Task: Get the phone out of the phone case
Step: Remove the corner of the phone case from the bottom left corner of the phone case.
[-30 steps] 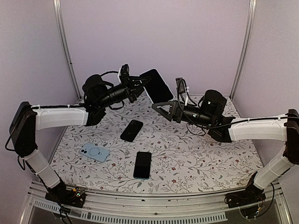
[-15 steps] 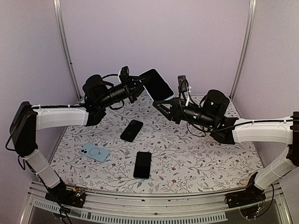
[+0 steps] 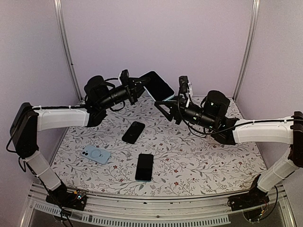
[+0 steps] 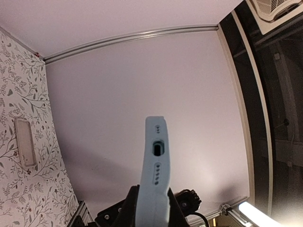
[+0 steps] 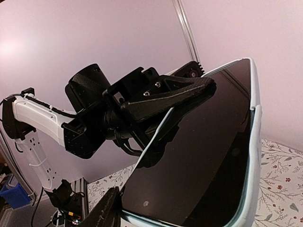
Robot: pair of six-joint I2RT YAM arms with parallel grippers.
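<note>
The phone (image 3: 157,85) has a black screen and sits in a light-blue case. My left gripper (image 3: 142,85) is shut on its left edge and holds it in the air above the back of the table. In the left wrist view the case's port end (image 4: 156,165) sticks up between my left gripper's (image 4: 150,210) fingers. My right gripper (image 3: 166,102) is open at the phone's lower right end. In the right wrist view the screen (image 5: 203,151) and the pale case rim (image 5: 253,142) fill much of the frame, with one right finger (image 5: 106,210) just under the near edge.
On the floral table lie a black phone (image 3: 134,132), a second black phone (image 3: 145,166) nearer the front, and a light-blue case (image 3: 96,154) at the left. Metal frame posts (image 3: 66,47) stand at the back corners.
My right gripper has turned a little, with its open fingers still at the phone's lower end. My left gripper still holds the phone, lifted and tilted slightly.
</note>
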